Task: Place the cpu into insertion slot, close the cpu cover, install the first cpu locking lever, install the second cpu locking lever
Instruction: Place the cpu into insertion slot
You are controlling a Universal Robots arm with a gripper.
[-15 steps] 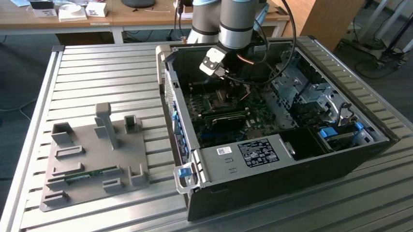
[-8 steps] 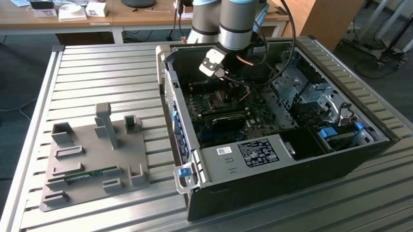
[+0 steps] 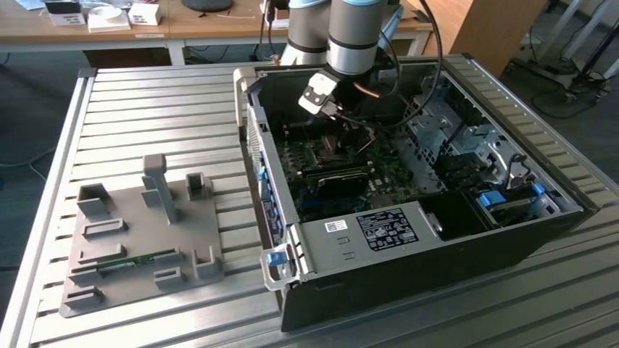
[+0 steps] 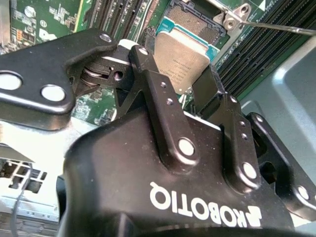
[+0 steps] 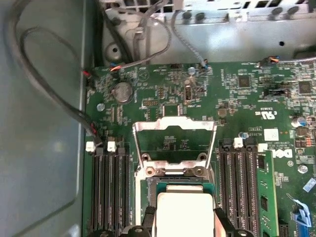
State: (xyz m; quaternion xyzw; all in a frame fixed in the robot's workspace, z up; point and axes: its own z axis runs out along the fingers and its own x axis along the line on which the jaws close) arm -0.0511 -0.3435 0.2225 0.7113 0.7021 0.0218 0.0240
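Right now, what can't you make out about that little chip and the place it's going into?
- Whether the cpu sits fully in the slot: in the second wrist view, the gripper clamped on it covers its near edge.
- The rest of the cpu in the first wrist view: the picture's edge cuts it off.
- The cpu and slot in the exterior view: the gripper stands in front of them.

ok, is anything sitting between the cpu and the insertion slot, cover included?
Nothing visible. The cpu cover stands swung open beyond the insertion slot, off the opening. The gripper holds the cpu right over the slot. The memory slots lie to the sides, not in the path.
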